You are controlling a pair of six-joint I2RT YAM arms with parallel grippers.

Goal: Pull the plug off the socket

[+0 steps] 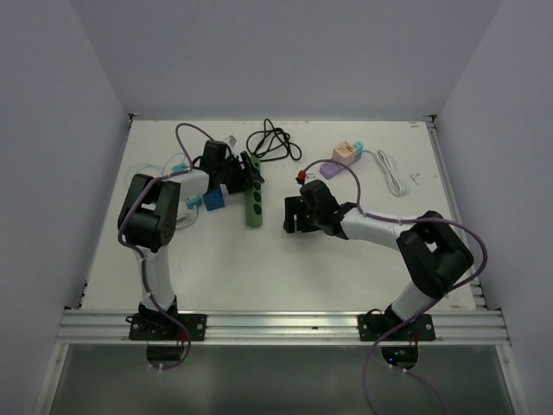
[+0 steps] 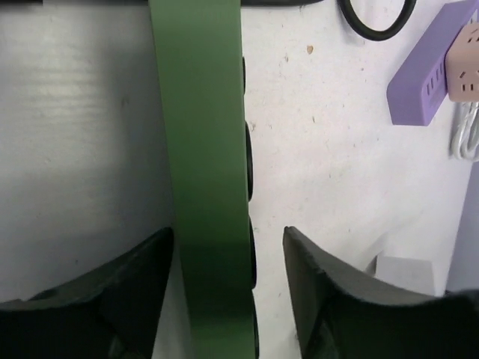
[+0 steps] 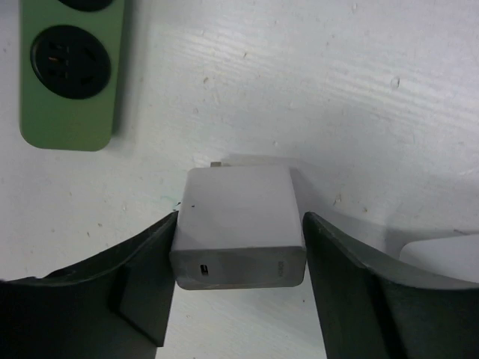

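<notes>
The white plug [image 3: 239, 224] lies flat on the table [image 3: 389, 90], out of the socket, low in the middle of the right wrist view. Its long axis runs up the frame, and a metal pin [image 3: 217, 162] shows at its upper edge. The green power strip [image 3: 71, 75] lies apart from it at upper left, one round socket facing up.

The right gripper [image 3: 239, 217] flanks the plug. Its fingers sit so close against both sides that I cannot tell whether they press.

The left gripper [image 2: 228, 232] straddles the strip with its jaws apart, and bare table shows at one side. A purple block [image 2: 419, 75] and a black cable [image 2: 374, 19] lie beyond it.
</notes>
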